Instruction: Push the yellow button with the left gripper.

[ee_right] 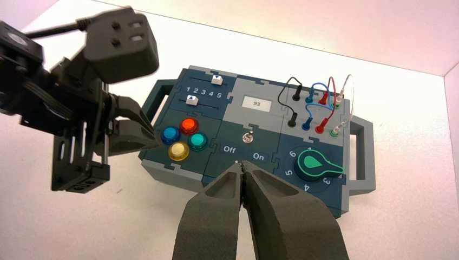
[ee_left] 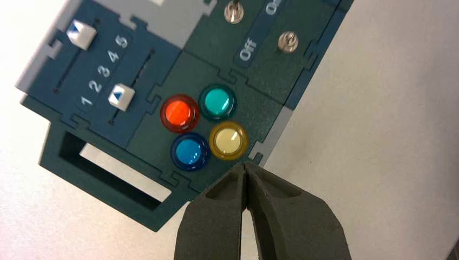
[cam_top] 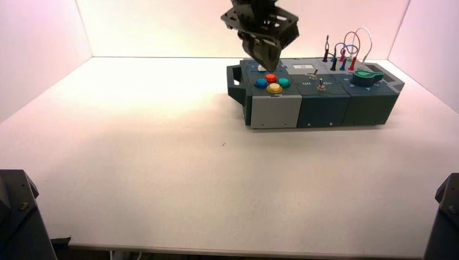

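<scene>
The yellow button (cam_top: 274, 88) is the nearest of the diamond cluster on the box's left end, with the red (cam_top: 270, 78), blue (cam_top: 261, 83) and teal (cam_top: 284, 83) buttons. My left gripper (cam_top: 269, 64) hangs over the box just above the cluster, fingers pointing down. In the left wrist view it (ee_left: 244, 165) is shut and empty, its tips close beside the yellow button (ee_left: 228, 141). The right wrist view shows the left gripper (ee_right: 152, 142) raised beside the cluster, apart from the yellow button (ee_right: 178, 151). My right gripper (ee_right: 242, 165) is shut and empty, held back in front of the box.
The box (cam_top: 325, 108) stands at the table's far right. It carries two white sliders (ee_left: 121, 96), two toggle switches (cam_top: 321, 84) by Off/On lettering, a green knob (cam_top: 367, 76), plugged wires (cam_top: 346, 51) and side handles (cam_top: 234, 84).
</scene>
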Robot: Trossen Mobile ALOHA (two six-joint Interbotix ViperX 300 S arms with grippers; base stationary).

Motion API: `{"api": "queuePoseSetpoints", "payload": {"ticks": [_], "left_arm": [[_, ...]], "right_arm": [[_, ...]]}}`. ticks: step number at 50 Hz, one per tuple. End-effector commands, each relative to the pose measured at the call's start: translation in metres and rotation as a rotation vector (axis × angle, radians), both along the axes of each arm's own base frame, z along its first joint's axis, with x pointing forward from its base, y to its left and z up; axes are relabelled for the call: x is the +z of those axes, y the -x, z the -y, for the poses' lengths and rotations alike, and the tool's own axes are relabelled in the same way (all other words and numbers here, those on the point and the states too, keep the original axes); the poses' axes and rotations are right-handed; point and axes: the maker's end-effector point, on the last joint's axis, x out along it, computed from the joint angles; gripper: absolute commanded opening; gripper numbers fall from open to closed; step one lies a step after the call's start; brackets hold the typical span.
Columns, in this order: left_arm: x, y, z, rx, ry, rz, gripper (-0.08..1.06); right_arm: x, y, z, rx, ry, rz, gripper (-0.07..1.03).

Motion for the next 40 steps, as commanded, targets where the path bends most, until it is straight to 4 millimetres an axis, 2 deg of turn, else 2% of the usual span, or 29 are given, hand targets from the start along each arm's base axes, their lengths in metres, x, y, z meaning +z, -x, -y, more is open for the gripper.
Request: {"api": "queuePoseSetpoints", "payload": {"ticks": [1,40], "left_arm": [[0.014,-0.006,0.008,-0.004,0.027,0.027,-0.03],[0.004,-0.014,0.020,-0.017,0.019,0.024,-0.03]], "right_arm": [[0.011,-0.005,0.000,-0.010,-0.013,0.025,-0.02],[0.010,-0.005,0.000,-0.010,-0.011,0.022,-0.02]]}}
